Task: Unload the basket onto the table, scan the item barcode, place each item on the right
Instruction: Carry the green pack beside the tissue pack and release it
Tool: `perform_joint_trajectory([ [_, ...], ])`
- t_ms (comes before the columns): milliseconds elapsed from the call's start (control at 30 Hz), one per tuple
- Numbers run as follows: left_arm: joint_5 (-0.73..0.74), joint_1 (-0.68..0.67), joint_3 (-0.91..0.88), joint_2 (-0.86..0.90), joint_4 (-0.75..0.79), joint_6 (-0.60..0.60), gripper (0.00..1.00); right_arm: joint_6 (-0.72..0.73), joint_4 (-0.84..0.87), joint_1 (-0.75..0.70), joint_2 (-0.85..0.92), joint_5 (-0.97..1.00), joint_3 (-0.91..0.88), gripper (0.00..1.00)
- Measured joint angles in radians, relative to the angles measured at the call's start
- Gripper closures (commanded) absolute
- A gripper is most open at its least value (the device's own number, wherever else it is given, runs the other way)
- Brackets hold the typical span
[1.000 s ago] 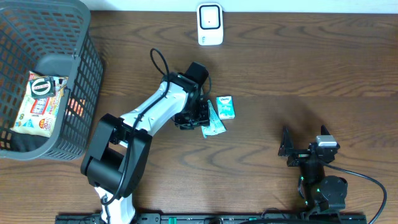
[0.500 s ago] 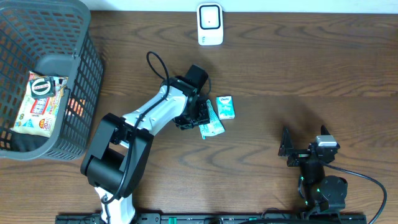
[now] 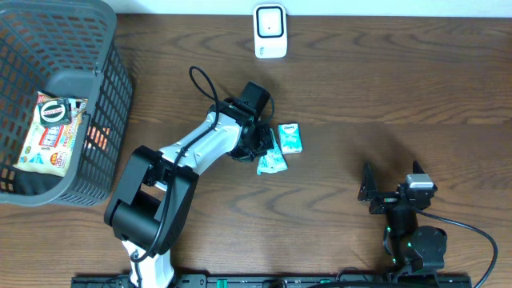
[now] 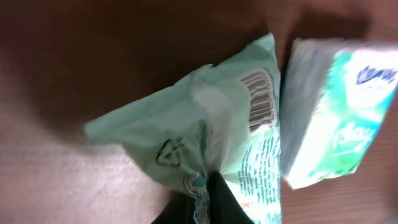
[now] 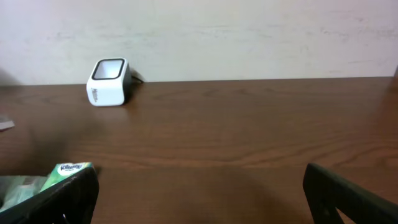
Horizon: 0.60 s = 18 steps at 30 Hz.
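Note:
A pale green soft packet (image 3: 272, 161) lies on the wooden table, its barcode (image 4: 261, 102) facing up in the left wrist view. My left gripper (image 3: 258, 148) is shut on the packet's (image 4: 186, 130) crumpled edge, and the dark fingertips (image 4: 217, 202) pinch the wrapper. A small Kleenex pack (image 3: 290, 138) (image 4: 336, 118) lies right beside it, touching or nearly touching. The white scanner (image 3: 270, 30) (image 5: 109, 82) stands at the table's far edge. My right gripper (image 3: 392, 180) (image 5: 202, 199) rests open and empty near the front right.
A grey mesh basket (image 3: 112, 88) fills the left side, with snack packets (image 3: 52, 132) inside. The table's back edge meets a white wall (image 5: 249, 31) just behind the scanner.
My left gripper has closed from half open onto the green packet, and the packet has bunched up and shifted slightly. The right arm has not moved.

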Motion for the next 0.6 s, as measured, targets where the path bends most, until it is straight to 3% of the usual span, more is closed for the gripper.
perform_joint_trajectory([
  [600,-0.026,0.008,0.000,0.000,0.225,0.079,0.92,0.000,0.000,0.000,0.000,0.000,0.000,0.01],
])
